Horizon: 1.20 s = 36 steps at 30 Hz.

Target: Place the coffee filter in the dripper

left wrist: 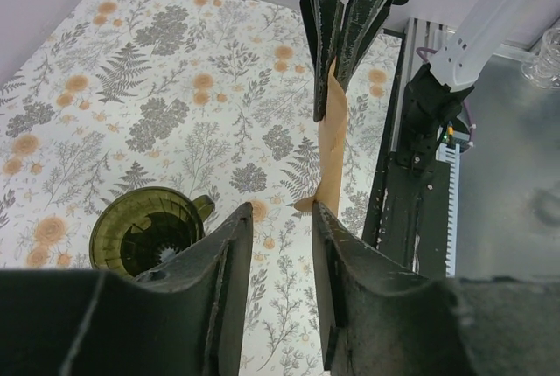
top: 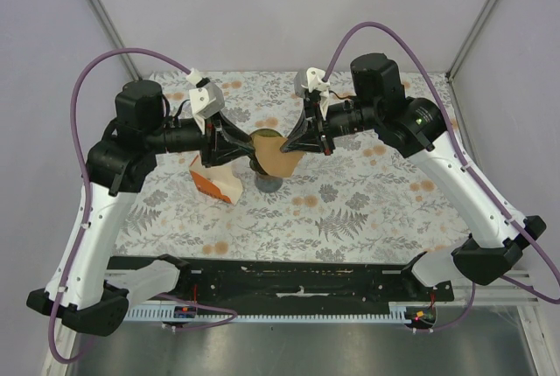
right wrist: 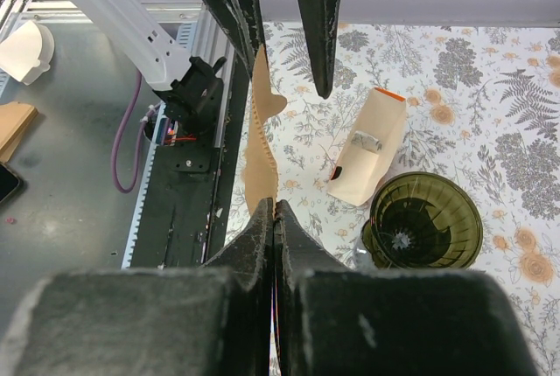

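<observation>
From the top external view, the 2 arms meet over the middle of the floral-patterned table [top: 367, 210], with the thin tan-brown paper cone coffee filter [top: 276, 162] held in the air between the left gripper [top: 248, 150] and the right gripper [top: 289, 147]. The filter hangs over and hides most of the dark smoky-green translucent cone-shaped dripper [top: 267, 185], of which only a sliver of the far rim and the base show past it. The orange and white wedge-shaped carton [top: 214, 182] lies just beside the dripper on its left, under the left arm's wrist. A black rail [top: 297, 275] runs along the near edge between the 2 bases. In the left wrist view, the left gripper's 2 fingers stand apart with patterned table visible between them. The filter's lower corner reaches only to the tip of 1 finger, and whether it touches there cannot be told. The dripper stands upright and empty on the table, handle pointing toward the rail, well off to the side of the filter. In the right wrist view, the right gripper's fingers are pressed together on the filter's near edge. The sheet runs edge-on away from them to the left gripper's parted fingers, with the carton and dripper on the table off to the right.
</observation>
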Available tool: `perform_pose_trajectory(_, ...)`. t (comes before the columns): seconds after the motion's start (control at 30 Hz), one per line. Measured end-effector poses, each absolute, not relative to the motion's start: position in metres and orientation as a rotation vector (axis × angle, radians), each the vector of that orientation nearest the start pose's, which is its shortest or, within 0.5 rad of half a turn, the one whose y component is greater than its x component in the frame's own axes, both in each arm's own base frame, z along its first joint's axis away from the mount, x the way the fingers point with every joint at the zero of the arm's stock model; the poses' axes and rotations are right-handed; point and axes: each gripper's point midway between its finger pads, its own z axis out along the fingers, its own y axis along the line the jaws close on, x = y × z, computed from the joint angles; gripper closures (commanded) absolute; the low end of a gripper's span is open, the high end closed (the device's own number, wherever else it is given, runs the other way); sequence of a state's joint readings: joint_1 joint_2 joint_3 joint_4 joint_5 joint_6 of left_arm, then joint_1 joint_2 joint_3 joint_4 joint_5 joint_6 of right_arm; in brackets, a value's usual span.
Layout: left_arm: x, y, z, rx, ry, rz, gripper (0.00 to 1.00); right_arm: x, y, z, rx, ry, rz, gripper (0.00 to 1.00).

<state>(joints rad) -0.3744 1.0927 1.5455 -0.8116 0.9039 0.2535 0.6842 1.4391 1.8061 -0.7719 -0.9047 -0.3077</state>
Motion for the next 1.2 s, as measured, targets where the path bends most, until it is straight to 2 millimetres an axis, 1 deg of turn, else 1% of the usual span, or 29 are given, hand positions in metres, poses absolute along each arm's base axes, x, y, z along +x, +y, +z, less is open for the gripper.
perform_pose_trajectory(0.1, 0.188, -0.218, 0.405, 1.129, 1.519, -0.968, 0.56, 0.193, 0.324, 0.407, -1.425, 1.373, 1.127, 1.00)
perform_pose_trajectory(0.37, 0.184, -0.219, 0.401, 1.125, 1.524, -1.007, 0.54, 0.200, 0.324, 0.406, -1.392, 1.403, 1.098, 1.00)
perform_pose_trajectory(0.5, 0.184, -0.220, 0.400, 1.116, 1.533, -1.016, 0.57, 0.201, 0.325, 0.407, -1.380, 1.411, 1.096, 1.00)
perform_pose_trajectory(0.73, 0.186, -0.221, 0.404, 1.093, 1.529, -1.028, 0.60, 0.202, 0.326, 0.409, -1.365, 1.415, 1.102, 1.00)
perform_pose_trajectory(0.8, 0.187, -0.222, 0.406, 1.086, 1.523, -1.032, 0.59, 0.202, 0.326, 0.409, -1.364, 1.416, 1.103, 1.00)
perform_pose_trajectory(0.9, 0.187, -0.223, 0.406, 1.075, 1.528, -1.045, 0.53, 0.203, 0.327, 0.409, -1.363, 1.415, 1.104, 1.00)
perform_pose_trajectory(0.97, 0.187, -0.224, 0.406, 1.069, 1.531, -1.060, 0.51, 0.204, 0.328, 0.409, -1.361, 1.417, 1.106, 1.00)
perform_pose_trajectory(1.13, 0.182, -0.226, 0.408, 1.072, 1.524, -1.099, 0.51, 0.207, 0.330, 0.405, -1.361, 1.424, 1.108, 1.00)
perform_pose_trajectory(1.2, 0.181, -0.227, 0.409, 1.073, 1.519, -1.104, 0.52, 0.209, 0.331, 0.404, -1.360, 1.431, 1.111, 1.00)
